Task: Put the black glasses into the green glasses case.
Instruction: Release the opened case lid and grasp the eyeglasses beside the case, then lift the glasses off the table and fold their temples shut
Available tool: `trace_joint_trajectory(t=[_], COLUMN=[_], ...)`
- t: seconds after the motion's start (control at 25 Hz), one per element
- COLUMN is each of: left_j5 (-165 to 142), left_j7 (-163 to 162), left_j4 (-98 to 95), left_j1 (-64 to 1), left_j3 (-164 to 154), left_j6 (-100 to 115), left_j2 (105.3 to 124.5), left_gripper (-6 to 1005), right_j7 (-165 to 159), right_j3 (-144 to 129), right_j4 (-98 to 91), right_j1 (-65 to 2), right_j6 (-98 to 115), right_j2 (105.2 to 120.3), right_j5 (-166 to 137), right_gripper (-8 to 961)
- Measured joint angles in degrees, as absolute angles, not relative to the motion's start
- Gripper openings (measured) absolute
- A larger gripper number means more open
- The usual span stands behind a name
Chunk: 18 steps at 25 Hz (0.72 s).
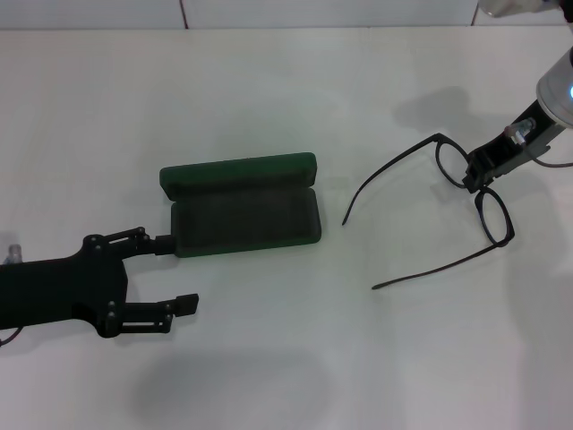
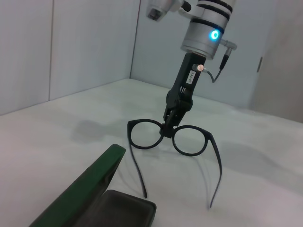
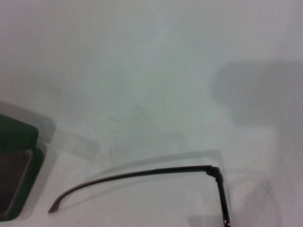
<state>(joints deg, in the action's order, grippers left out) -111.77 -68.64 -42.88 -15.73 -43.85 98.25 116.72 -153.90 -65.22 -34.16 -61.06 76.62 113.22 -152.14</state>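
1. The left end effector (image 1: 172, 273) is held above the white bench (image 1: 269, 358), fingers spread, its upper fingertip by the near left corner of the green glasses case (image 1: 243, 213).
2. The case lies open mid-bench, lid tilted back, dark lining exposed.
3. The black glasses (image 1: 466, 193) sit well right of the case, temples unfolded toward it.
4. The right end effector (image 1: 474, 172) pinches the glasses at the bridge.
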Motion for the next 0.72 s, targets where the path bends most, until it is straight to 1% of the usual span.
trace_joint_trajectory(t=[0.04,0.32,0.48,0.72], left_j5=[-111.78,-111.62,-111.43,-111.62], left_j7=[-68.64,-69.37,-72.31,-73.66], left_j4=[-42.83,-42.32,-42.09,-42.03], left_j1=[-15.73,-15.73,-15.74,-14.29], left_j3=[-43.86,-43.75,-42.58,-42.21], left_j6=[98.25,98.26,98.27,98.25], left_j2=[116.72,116.72,116.79,118.38], left_gripper=[879,879,878,878], right_j7=[-153.90,-153.85,-153.73,-151.21], right_j3=[-65.22,-65.11,-64.76,-57.55], right_j4=[-34.17,-34.76,-38.89,-46.89], right_j1=[-61.07,-60.82,-58.61,-53.96], right_j6=[76.61,76.95,78.38,81.03], right_j2=[113.20,112.84,112.79,111.46], right_j5=[-152.14,-151.99,-151.45,-149.47], right_gripper=[110,70,71,66])
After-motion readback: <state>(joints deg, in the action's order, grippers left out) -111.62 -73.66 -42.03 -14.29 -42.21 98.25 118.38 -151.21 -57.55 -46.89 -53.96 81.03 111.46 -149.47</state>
